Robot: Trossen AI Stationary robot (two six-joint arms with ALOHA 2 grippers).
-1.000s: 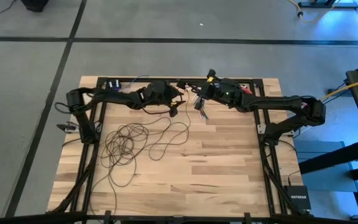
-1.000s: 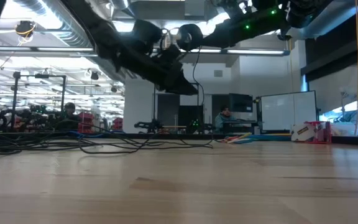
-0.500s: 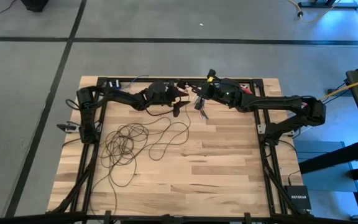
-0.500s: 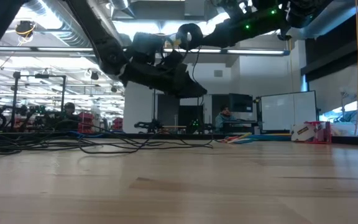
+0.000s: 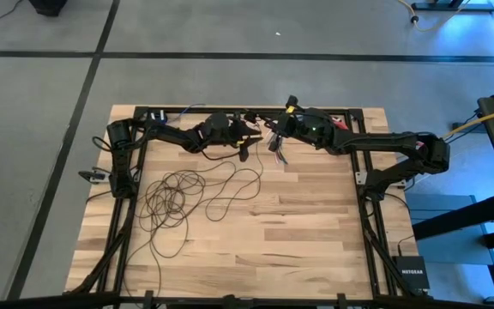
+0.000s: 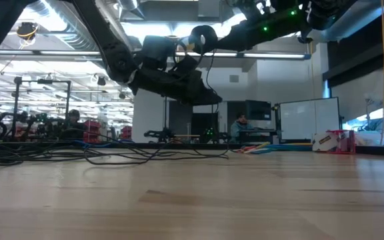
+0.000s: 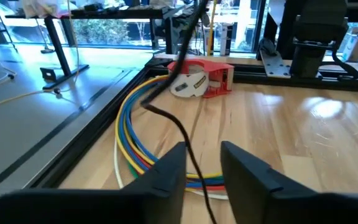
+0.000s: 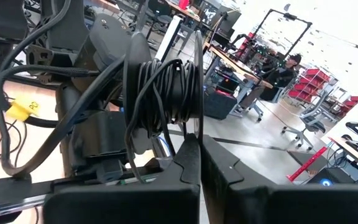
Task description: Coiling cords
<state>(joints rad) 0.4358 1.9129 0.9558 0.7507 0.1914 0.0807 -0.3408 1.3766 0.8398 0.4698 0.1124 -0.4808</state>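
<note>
The cords are one thin dark wire. Most of it lies in loose loops (image 5: 174, 193) on the table's left half. One strand rises to a black spool (image 8: 166, 87), which carries several turns and hangs high over the far edge (image 6: 204, 39). My right gripper (image 8: 201, 155) is shut on the spool. My left gripper (image 7: 204, 165) sits just left of and below the spool (image 5: 245, 142), pointing slightly below level. Its fingers are apart, and the strand (image 7: 166, 115) runs down between them. My right gripper pinches the rim of the spool's thin flange (image 8: 197, 124) between its two fingers, coming at it level from the table's right. The spool is lifted clear with its flanges upright. My left gripper: I cannot tell whether its fingers touch the strand between them.
A bundle of multicoloured wires (image 7: 135, 149) and a red tape dispenser (image 7: 197, 78) lie by the table's far edge. The coloured wires (image 5: 276, 148) lie below the right gripper. The table's right and near parts are bare wood (image 5: 316, 232).
My left gripper has sunk a little, shifted toward the table's right and the spool, and tipped. It has kept still over the last half second. The right gripper and the spool have not moved.
</note>
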